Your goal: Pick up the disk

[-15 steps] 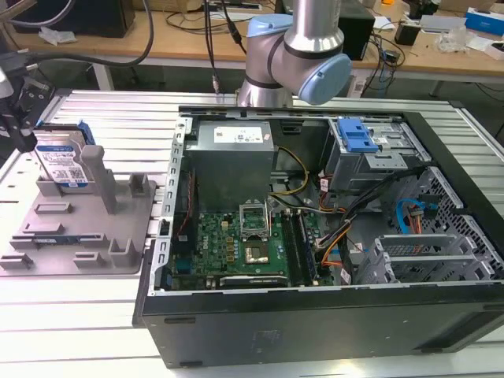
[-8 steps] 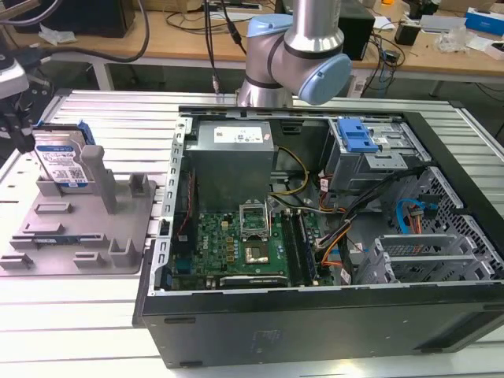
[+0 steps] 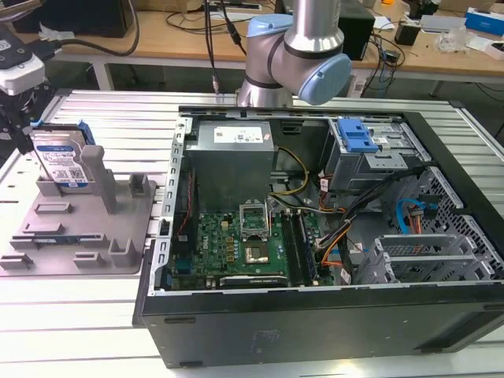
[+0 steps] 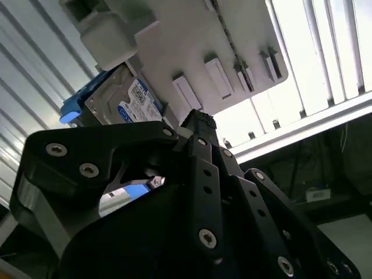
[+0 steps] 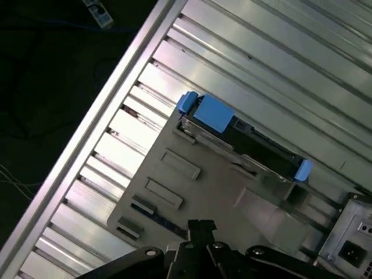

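Observation:
The disk (image 3: 61, 161) stands upright on its edge in a slot at the far corner of the grey slotted tray (image 3: 87, 236), at the exterior view's left. It is silver with a white-and-blue label and blue side rails. My gripper (image 3: 17, 134) hangs just to the left of it, a little apart. In the first wrist view the disk (image 5: 244, 142) shows edge-on beyond my fingertips (image 5: 200, 225), which are closed together with nothing between them. In the second wrist view the disk's label (image 4: 128, 102) shows just past the black fingers (image 4: 197, 125).
An open computer case (image 3: 315, 236) with a blue drive-bay latch (image 3: 356, 135) takes up the middle and right of the slatted metal table (image 3: 118, 118). The arm's base (image 3: 299, 47) stands behind the case. The table's edge (image 5: 116, 87) runs close to the tray.

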`<action>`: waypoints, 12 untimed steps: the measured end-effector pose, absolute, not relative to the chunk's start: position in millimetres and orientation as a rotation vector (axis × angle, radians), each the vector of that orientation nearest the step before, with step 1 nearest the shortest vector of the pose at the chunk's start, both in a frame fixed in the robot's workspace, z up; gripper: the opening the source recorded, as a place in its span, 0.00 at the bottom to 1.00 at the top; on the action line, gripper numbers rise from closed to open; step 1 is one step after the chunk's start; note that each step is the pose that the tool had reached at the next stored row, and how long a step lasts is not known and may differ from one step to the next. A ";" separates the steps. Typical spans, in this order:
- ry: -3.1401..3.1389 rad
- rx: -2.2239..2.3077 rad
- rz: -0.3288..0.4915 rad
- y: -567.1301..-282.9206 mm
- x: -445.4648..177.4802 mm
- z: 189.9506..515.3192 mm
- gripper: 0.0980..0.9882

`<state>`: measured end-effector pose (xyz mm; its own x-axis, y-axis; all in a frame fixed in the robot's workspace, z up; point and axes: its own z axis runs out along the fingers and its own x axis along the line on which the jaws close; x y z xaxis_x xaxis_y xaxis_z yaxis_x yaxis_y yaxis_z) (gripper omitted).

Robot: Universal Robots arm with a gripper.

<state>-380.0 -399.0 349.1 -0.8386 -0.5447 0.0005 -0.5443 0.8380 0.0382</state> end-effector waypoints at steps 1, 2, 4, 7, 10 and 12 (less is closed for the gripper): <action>-2.985 0.939 -0.057 -399.0 -380.0 349.0 0.01; -2.970 0.985 -0.057 -399.0 -380.0 348.9 0.01; -2.938 1.073 -0.056 -399.0 -380.0 348.6 0.01; -2.894 1.181 -0.055 -399.1 -380.0 348.3 0.01; -2.854 1.274 -0.054 -399.0 -380.0 348.0 0.15; -2.818 1.349 -0.054 -399.0 -380.0 347.8 0.22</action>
